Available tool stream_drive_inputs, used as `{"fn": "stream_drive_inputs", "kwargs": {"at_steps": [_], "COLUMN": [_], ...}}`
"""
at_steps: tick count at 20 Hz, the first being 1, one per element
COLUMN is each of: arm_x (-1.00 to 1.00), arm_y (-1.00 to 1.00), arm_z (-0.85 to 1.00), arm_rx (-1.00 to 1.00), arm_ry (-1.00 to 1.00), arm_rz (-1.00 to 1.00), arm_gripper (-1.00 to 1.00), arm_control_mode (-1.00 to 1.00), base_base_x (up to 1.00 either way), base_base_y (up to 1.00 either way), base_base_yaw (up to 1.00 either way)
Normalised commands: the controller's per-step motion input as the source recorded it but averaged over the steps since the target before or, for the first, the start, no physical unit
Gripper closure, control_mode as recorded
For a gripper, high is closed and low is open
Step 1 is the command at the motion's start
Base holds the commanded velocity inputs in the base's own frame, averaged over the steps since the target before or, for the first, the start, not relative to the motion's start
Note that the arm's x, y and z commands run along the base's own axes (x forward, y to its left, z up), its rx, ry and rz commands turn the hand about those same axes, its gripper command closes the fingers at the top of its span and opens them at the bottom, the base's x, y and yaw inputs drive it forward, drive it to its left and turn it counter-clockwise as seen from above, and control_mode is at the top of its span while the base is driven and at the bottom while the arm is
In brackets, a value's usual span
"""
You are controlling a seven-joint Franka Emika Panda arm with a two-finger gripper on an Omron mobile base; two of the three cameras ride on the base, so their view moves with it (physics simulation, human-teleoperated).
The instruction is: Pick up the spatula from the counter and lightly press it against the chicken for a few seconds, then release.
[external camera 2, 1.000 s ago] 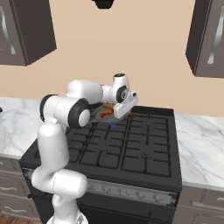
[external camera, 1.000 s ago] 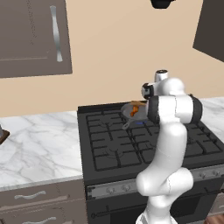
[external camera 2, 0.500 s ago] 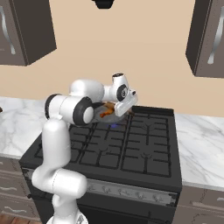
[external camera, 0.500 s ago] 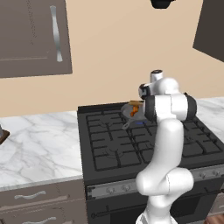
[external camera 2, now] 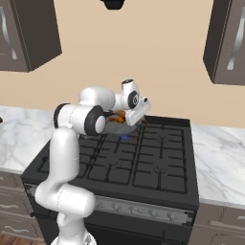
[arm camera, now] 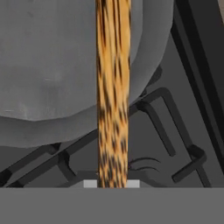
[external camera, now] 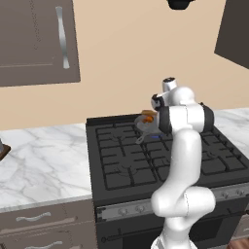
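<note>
The arm [external camera: 181, 160] is glossy white, built of fat rounded links with dark bands at the joints [external camera: 208, 118] (the elbow's is nearly black); the gripper [external camera 2: 130, 118] is a pale flat block.

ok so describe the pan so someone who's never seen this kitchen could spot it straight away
Find the black stove set between the marble counters; on its back row of burners sits a shallow round grey pan. It is the only vessel on the stove, holding orange-brown food, with the striped wooden spatula handle reaching over its rim.
</note>
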Motion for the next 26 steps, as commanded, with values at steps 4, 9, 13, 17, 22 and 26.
{"fn": "stream_drive_inputs", "kwargs": {"at_steps": [4,9,13,17,22,26], "arm_x": [-0.08,-0.45,-0.63,-0.59,-0.38,0.01], "arm_y": [-0.02,-0.01,0.00,0.00,0.00,0.00], "arm_z": [0.00,0.03,0.13,0.10,0.01,0.00], "arm_rx": [-0.03,0.00,0.00,0.00,0.00,0.00], "arm_ry": [0.01,0.00,0.00,0.00,0.00,0.00], "arm_rz": [0.00,0.01,0.04,0.04,0.04,0.04], "arm_gripper": [1.00,1.00,1.00,1.00,1.00,1.00], "arm_control_mode": [-1.00,-1.00,-1.00,-1.00,-1.00,-1.00], "base_base_x": [0.00,0.00,0.00,0.00,0.00,0.00], "base_base_y": [0.00,0.00,0.00,0.00,0.00,0.00], "base_base_yaw": [0.00,0.00,0.00,0.00,0.00,0.00]}}
